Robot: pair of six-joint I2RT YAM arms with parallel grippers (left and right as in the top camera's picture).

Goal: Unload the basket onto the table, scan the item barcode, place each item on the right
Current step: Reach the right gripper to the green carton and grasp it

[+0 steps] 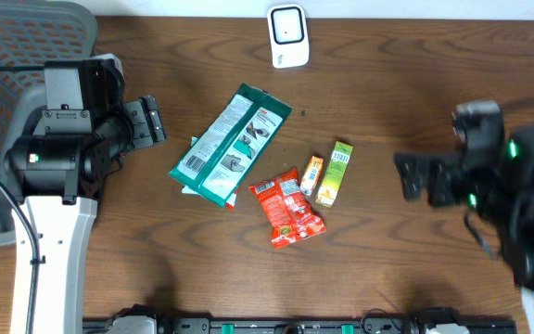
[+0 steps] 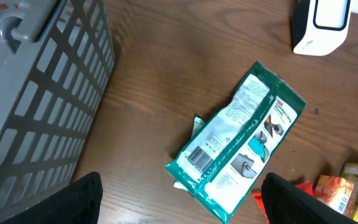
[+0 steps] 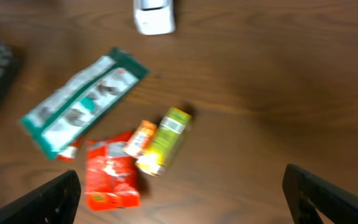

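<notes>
- Dark wood table (image 1: 387, 93), plain pale wall strip along the top edge of the overhead view.
- Grey mesh basket (image 2: 42, 106) at far left; the left arm covers much of it from above, contents can't be told.
- Left gripper (image 1: 153, 121) at left-centre, jaws spread wide, holding nothing, just right of the basket.
- Green-and-white packet (image 1: 235, 139) lies flat on a diagonal at centre-left, barcode (image 2: 199, 155) face up at its lower-left end; the edge of a second pack (image 2: 197, 123) peeks out beneath it.
- Red pouch (image 1: 288, 209) lies below centre, close to the packet's lower end.
- Small orange packet (image 1: 312, 174) and yellow-green packet (image 1: 335, 173) lie side by side, touching, just above-right of the red pouch.
- White scanner (image 1: 288, 35) stands at top centre, well apart from the items.
- Right gripper (image 1: 408, 176) at right, blurred, jaws wide, empty, apart from the items.
</notes>
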